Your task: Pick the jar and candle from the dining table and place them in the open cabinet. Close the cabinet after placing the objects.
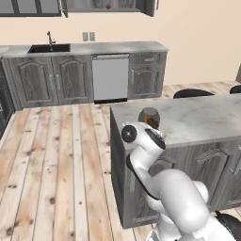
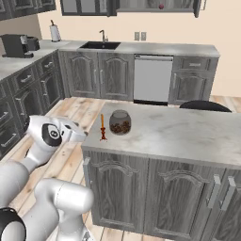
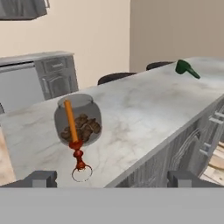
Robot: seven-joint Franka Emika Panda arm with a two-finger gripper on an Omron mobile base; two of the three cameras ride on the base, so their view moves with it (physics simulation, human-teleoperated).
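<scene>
Gripper hangs off the near corner of the dining table, jaws spread wide and empty. Straight ahead stands the candle, upright, its long axis vertical, close to the table edge. Just behind it, perhaps touching though the overlap makes that hard to call, sits the jar. So the candle comes first, likely a level approach at the stick.

two rear base views flanking the dining table; hand view close, perhaps level with it
</scene>
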